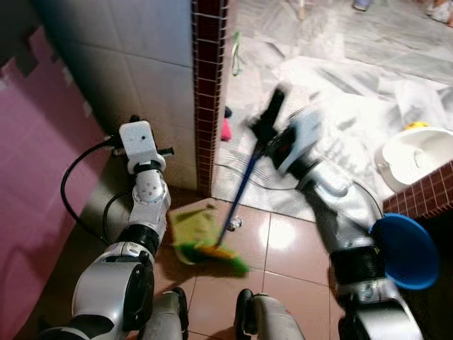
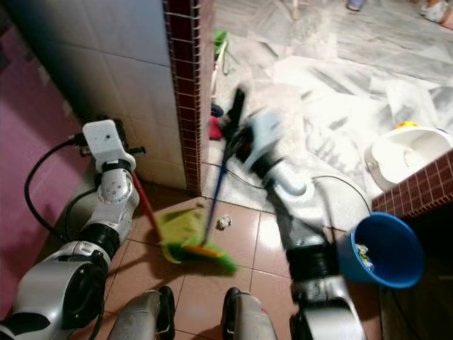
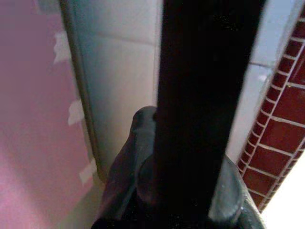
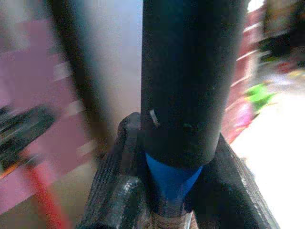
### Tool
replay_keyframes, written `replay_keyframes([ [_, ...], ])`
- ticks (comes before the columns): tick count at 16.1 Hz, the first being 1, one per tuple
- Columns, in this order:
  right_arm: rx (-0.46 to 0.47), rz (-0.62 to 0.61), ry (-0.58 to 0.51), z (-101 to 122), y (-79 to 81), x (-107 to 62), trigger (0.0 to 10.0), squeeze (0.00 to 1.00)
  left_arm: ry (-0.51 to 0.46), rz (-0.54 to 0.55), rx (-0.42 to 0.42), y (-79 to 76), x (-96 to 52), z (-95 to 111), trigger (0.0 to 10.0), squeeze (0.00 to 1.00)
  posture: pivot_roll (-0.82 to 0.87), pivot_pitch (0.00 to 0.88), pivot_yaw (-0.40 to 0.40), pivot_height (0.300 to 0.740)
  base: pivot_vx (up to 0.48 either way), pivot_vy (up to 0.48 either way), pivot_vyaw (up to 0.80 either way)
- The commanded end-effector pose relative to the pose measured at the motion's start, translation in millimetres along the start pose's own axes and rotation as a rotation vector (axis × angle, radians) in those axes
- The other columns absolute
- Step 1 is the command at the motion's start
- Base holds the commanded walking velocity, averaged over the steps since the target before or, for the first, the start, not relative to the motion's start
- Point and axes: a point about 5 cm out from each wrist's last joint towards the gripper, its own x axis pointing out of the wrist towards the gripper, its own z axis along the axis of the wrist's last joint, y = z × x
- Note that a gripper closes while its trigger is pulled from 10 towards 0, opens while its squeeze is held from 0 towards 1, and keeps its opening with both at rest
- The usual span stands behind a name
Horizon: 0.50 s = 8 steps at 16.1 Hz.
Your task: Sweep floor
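Note:
My right gripper (image 1: 267,126) is shut on the black grip of a broom with a blue shaft (image 1: 241,188); it looks blurred. The right wrist view shows the black grip and blue shaft clamped between the fingers (image 4: 119,176). The broom's green and orange head (image 1: 216,253) rests on the brown floor tiles, just in front of my feet. My left gripper (image 3: 190,191) is shut on the dark handle of a green dustpan (image 2: 177,230), whose red shaft (image 2: 145,202) slants down to the floor. The pan lies against the broom head. A small crumpled scrap (image 1: 234,223) lies just right of the broom.
A dark-red tiled wall corner (image 1: 209,92) stands directly ahead, with a pink wall to the left. Beyond it is a marble floor. A blue bin (image 2: 382,249) holding rubbish sits by my right arm, next to a low red-tiled wall (image 1: 425,195) and a white basin (image 1: 417,152).

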Motion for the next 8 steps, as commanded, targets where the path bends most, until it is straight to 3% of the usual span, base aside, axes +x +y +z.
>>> replay_keyframes([
  [1,-0.062,-0.041,-0.063,12.9,-7.6,0.3,10.0,0.00,0.059,-0.026,-0.008,-5.3,-6.7,-10.3,10.0,0.00,-0.09,0.098,-0.037,0.740,0.000,0.000,0.00],
  [3,-0.135,-0.093,-0.044,13.0,-16.0,-3.7,10.0,0.00,0.055,-0.012,-0.002,4.9,-3.6,-9.8,10.0,0.00,-0.07,0.084,-0.028,0.740,0.000,0.000,0.00],
  [5,-0.120,-0.122,-0.062,15.7,-19.4,-2.5,10.0,0.00,0.045,-0.005,-0.008,9.5,-0.9,-7.1,10.0,0.00,-0.06,0.078,-0.020,0.740,0.000,0.000,0.00],
  [8,-0.117,-0.159,-0.145,32.4,-20.3,6.5,10.0,0.00,0.004,-0.021,-0.086,15.3,8.4,6.7,10.0,0.00,-0.05,0.061,-0.001,0.740,0.000,0.000,0.00],
])
